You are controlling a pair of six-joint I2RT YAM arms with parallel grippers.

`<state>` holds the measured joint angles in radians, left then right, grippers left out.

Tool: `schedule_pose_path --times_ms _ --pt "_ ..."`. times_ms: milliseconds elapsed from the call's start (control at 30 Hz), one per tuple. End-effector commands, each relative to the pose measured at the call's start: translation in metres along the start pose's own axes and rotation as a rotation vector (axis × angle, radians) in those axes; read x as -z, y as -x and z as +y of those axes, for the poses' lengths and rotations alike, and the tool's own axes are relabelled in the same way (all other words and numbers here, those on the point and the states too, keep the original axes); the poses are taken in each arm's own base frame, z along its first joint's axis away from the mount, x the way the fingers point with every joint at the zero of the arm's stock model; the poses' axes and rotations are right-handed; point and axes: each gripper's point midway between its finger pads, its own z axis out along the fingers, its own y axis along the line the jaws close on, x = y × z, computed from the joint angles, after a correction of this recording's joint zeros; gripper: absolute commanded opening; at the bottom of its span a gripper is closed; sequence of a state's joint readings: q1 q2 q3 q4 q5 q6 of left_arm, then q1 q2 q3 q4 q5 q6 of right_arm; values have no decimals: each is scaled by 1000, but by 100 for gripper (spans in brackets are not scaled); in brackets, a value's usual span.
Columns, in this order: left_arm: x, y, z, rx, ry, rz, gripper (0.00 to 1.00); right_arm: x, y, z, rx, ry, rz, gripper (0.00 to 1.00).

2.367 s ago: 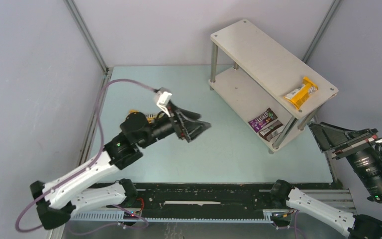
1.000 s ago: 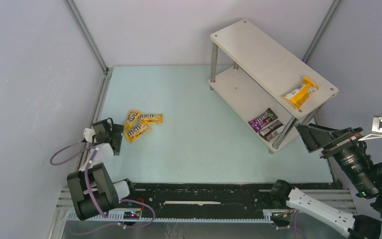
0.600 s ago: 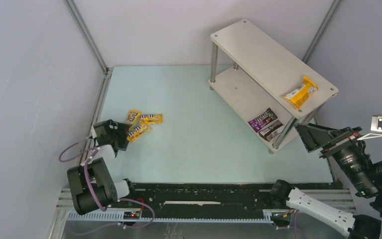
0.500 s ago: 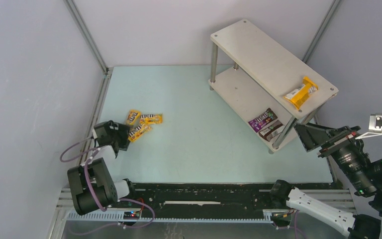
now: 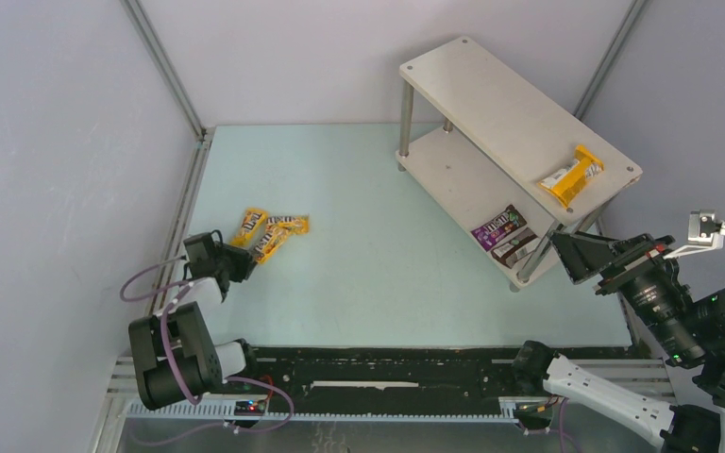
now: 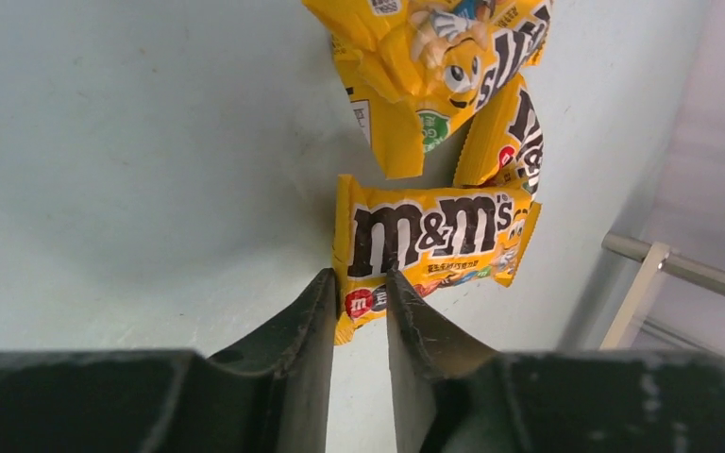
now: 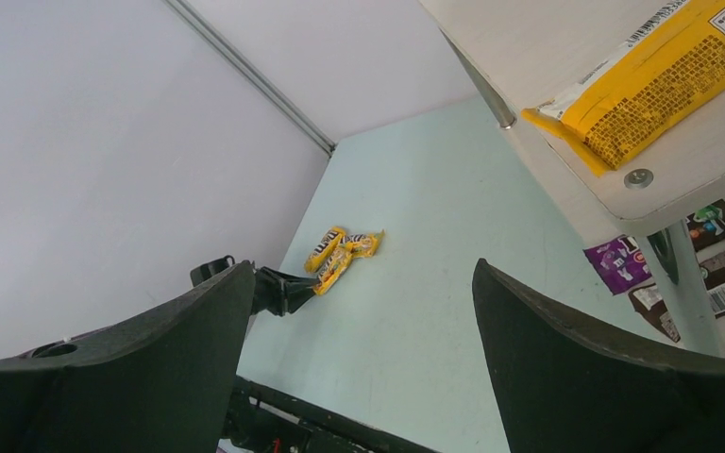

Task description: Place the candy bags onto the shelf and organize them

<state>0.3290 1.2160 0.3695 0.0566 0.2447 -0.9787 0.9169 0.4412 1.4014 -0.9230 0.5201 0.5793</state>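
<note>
Where the table (image 5: pixel 387 274) reaches about 9 o'clock in the top view, the near yellow bag (image 5: pixel 269 243) lies flat, lettering up, set on a slant; left yellow bag (image 5: pixel 251 224) sits at its 11 o'clock and far yellow bag (image 5: pixel 286 225) at its 1 o'clock; the three form one tight cluster, ends touching or overlapping.

The wrist view shows a corner of the near one lying in the gap of the left gripper (image 6: pixel 359 294); jaws narrow, only a slim slot between them; whether they pinch the packet or merely straddle it cannot be told. That gripper is low over the table and meets the cluster from its 7 o'clock side; left arm (image 5: pixel 172 344) folded back close to its base, near the table's 8 o'clock corner.

Shelf (image 5: pixel 491 94) stands at 2 o'clock on the table; white, two tiers, silver legs, set at a slant to the table edges. The fourth yellow bag (image 5: pixel 571 176) lies on the top board near its 4 o'clock end, close to the edge. Purple bag (image 5: pixel 496 225) and brown bag (image 5: pixel 514 246) lie side by side on the lower board at that same end, the brown one on the 5 o'clock side; touching or just beside each other, hard to tell which.

Right gripper (image 7: pixel 361 267) hangs in the air just off the shelf's 4 o'clock end; jaws spread wide, nothing between them; its camera looks past the shelf corner and across the table toward the cluster.
</note>
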Motion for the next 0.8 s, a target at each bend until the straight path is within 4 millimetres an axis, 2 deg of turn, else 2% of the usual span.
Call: schedule_pose_path --times_ms 0,333,533,633,767 --pt "5 -1 -18 -63 -88 3 28 1 3 5 -29 20 -10 94" --pt "23 4 -51 -137 -214 -31 2 -4 0 6 -21 11 2 94" --pt "38 -9 -75 -152 -253 73 0 -8 -3 7 -15 3 11 94" --pt "54 -17 -89 -191 -248 119 0 -12 -5 7 -8 -2 18 94" --pt "94 -18 -136 -244 -403 85 0 -15 -6 8 -2 -7 19 94"
